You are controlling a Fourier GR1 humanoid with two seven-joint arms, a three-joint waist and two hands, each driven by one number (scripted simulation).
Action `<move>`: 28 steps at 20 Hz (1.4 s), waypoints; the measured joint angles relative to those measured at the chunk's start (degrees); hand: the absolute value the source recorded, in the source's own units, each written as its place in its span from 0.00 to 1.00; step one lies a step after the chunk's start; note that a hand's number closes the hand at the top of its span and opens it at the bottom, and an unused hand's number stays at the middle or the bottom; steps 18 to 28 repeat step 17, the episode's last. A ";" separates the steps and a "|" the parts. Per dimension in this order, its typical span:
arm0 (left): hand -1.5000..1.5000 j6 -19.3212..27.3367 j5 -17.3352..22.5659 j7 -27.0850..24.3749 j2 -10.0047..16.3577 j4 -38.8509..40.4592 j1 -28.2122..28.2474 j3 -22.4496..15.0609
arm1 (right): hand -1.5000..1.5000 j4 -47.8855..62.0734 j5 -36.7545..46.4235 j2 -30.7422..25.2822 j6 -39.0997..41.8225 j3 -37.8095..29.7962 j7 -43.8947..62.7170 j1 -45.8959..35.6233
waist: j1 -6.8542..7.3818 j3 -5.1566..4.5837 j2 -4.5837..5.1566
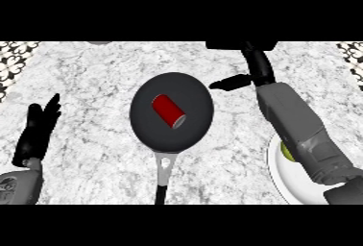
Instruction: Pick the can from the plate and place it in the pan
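Red can [169, 111] lies on its side inside the pan [147, 129], so the placing looks done. Right robot hand [258, 63] hangs beyond the pan's rim, fingers relaxed, holding nothing. Left robot hand [37, 127] rests open over the bench [92, 72]. White plate [285, 182] sits under the right forearm.

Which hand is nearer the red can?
Right. The right hand is just outside the black round pan, up-right of the red metal can; the left hand rests far left.

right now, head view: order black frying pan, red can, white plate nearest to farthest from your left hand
From the left hand:
1. black frying pan, centre
2. red can, lying inside it
3. white plate, far right
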 measured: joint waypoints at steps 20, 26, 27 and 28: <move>0.50 -1.11 0.40 0.11 0.43 -1.67 1.13 0.92 | 0.00 8.08 3.29 -20.56 25.35 -2.54 -11.95 3.53 | 0.01 0.07 0.19; 0.50 -1.11 0.40 0.11 0.43 -1.67 1.13 0.92 | 0.00 8.08 3.29 -20.56 25.35 -2.54 -11.95 3.53 | 0.01 0.07 0.19; 0.50 -1.11 0.40 0.11 0.43 -1.67 1.13 0.92 | 0.00 8.08 3.29 -20.56 25.35 -2.54 -11.95 3.53 | 0.01 0.07 0.19; 0.50 -1.11 0.40 0.11 0.43 -1.67 1.13 0.92 | 0.00 8.08 3.29 -20.56 25.35 -2.54 -11.95 3.53 | 0.01 0.07 0.19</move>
